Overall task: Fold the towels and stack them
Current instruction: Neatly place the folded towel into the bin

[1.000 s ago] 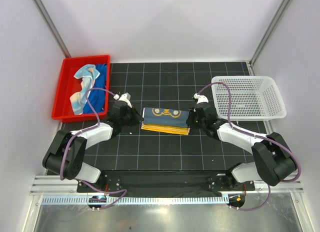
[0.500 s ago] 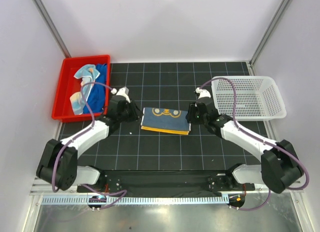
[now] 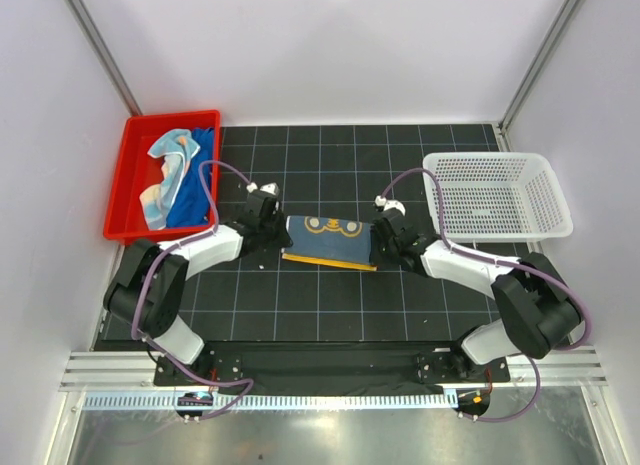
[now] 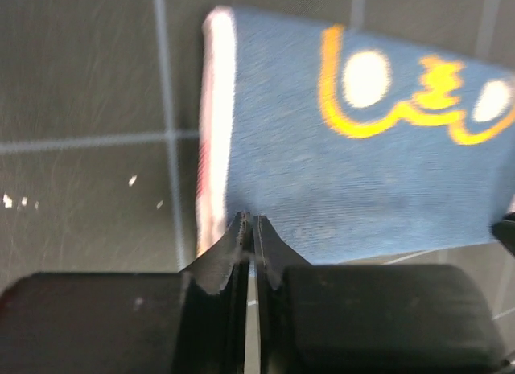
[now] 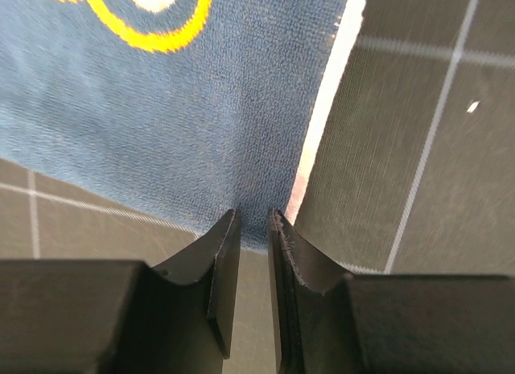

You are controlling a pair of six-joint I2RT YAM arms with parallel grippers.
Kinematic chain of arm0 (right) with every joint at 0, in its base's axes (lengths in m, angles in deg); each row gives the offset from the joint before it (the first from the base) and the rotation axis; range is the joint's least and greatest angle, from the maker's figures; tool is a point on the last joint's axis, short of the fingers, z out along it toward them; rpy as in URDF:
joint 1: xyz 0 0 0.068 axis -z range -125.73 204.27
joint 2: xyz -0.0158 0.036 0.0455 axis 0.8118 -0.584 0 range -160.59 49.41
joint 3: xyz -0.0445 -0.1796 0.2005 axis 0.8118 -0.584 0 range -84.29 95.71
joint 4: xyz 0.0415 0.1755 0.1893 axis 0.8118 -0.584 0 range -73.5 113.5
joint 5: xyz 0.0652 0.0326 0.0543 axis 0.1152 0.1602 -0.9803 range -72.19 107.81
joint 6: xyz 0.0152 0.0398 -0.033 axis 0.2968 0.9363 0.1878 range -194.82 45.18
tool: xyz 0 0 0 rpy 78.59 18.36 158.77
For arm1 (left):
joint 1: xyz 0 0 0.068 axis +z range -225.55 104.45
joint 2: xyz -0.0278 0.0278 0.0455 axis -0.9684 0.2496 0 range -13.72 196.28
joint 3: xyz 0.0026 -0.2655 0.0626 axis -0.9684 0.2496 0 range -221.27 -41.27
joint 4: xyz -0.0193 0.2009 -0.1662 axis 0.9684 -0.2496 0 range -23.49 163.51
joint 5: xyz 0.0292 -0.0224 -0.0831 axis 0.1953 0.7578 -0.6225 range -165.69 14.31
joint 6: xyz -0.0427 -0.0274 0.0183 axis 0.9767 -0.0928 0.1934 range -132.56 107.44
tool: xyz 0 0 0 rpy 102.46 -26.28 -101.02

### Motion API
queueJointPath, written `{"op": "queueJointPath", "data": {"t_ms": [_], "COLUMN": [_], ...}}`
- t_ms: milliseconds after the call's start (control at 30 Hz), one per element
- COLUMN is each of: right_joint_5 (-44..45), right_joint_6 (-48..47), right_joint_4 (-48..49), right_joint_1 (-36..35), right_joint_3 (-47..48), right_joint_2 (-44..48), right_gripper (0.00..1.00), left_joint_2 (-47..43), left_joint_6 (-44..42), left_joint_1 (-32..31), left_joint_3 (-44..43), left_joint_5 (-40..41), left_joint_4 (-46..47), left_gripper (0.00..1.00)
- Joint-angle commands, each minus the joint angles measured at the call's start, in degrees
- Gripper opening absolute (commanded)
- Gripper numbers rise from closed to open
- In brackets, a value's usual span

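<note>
Both jaws back down on the towel ends; next fold due, I'd say.
Arms were lifted clear a moment ago. Now L jaws are pinched together on its near-left corner, seemingly nipping the hem. R jaws are a slit apart at the near-right corner, grip can't tell. Towel lies flat on desk, right of the tray: blue strip w/ yellow-orange motif, pale end hems, yellow layer at near edge. Farther back, blue towel & pale towel sit rumpled in the tray; stack not begun.
</note>
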Motion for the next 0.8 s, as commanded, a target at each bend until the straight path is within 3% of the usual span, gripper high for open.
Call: {"op": "queueJointPath", "data": {"t_ms": [0, 367, 600, 767], "right_joint_5": [0.2, 0.3, 4.8, 3.9], "right_joint_6": [0.0, 0.4, 0.7, 0.5], "right_joint_4": [0.9, -2.0, -7.7, -8.9], "right_joint_1": [-0.7, -0.7, 0.0, 2.6], "right_joint_3": [-1.5, -0.5, 4.5, 8.7], "right_joint_2": [-0.6, -1.4, 3.9, 0.9], "right_gripper": [0.27, 0.26, 0.5, 0.59], "left_joint_2": [0.7, 2.4, -1.4, -2.4], "left_joint_6": [-0.9, -0.8, 0.3, 1.0], "left_joint_1": [-0.4, -0.4, -0.5, -0.9], "left_joint_3": [2.5, 2.7, 4.4, 5.7], "left_joint_5": [1.8, 4.0, 3.8, 3.7], "left_joint_4": [-0.9, -3.3, -4.0, -3.9], "left_gripper": [0.07, 0.04, 0.05, 0.05]}}
